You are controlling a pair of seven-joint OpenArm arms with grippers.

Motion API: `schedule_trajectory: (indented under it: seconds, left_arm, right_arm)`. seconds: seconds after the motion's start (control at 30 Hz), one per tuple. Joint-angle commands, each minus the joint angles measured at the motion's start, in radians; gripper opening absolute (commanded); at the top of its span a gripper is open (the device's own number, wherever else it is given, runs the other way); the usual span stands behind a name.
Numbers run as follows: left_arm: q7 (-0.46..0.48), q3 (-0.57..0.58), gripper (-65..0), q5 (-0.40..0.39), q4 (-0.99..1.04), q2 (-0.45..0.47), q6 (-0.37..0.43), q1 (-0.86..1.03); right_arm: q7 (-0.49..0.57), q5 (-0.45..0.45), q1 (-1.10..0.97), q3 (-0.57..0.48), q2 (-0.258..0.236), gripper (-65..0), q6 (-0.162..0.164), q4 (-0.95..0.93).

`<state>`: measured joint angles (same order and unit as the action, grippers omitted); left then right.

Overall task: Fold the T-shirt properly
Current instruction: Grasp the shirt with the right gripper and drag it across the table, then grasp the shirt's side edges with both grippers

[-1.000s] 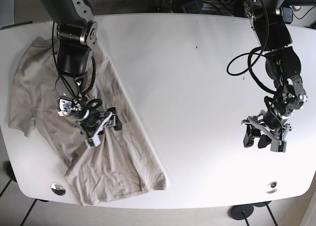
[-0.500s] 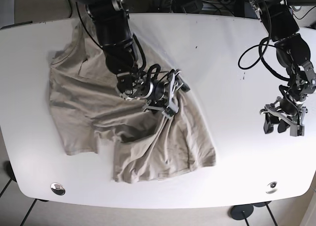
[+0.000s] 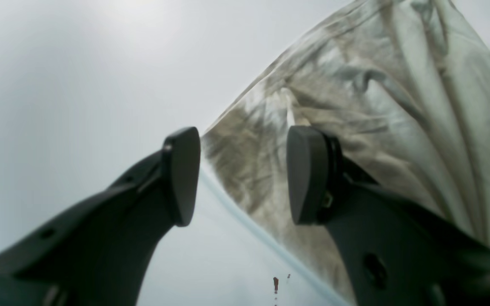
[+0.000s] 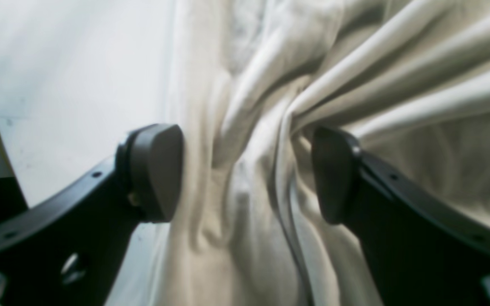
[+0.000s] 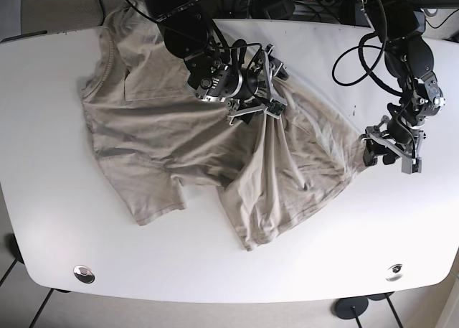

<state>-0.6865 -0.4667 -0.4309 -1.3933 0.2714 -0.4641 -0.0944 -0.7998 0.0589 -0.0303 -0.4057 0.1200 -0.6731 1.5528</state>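
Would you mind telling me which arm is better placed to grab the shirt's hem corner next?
Probably the left: its open end effector sits right at the T-shirt corner; the right end effector is mid-shirt.

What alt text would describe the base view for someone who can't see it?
A crumpled beige T-shirt sprawls across a white table. The right gripper sits over bunched cloth near the shirt's middle, jaws apart, while the left gripper hovers at the shirt's edge on the view's right side, also open.
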Motion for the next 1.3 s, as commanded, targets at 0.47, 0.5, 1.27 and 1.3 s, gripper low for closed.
schedule_trajectory:
  seconds: [0.47, 0.5, 1.27, 1.3]
  left_arm:
    - [0.225, 0.15, -34.4, 0.109, 0.447, 0.053, -0.008, -0.215]
    - [0.227, 0.151, -34.7, 0.114, 0.452, 0.056, -0.008, -0.212]
    - [0.224, -0.252, -65.0, 0.114, 0.503, 0.257, -0.006, -0.051]
    - [0.224, -0.267, -65.0, 0.109, 0.503, 0.266, -0.006, -0.031]
  right_arm:
    - [-0.105, -0.247, 0.014, 0.417, 0.01, -21.1, 0.006, 0.326]
    - [-0.105, -0.287, -0.003, 0.477, 0.01, -21.1, 0.008, 0.344]
    - [-0.143, -0.327, -0.082, 1.059, 0.008, -21.1, 0.008, 0.357]
    - [-0.143, -0.311, -0.081, 1.059, 0.008, -20.9, 0.006, 0.323]
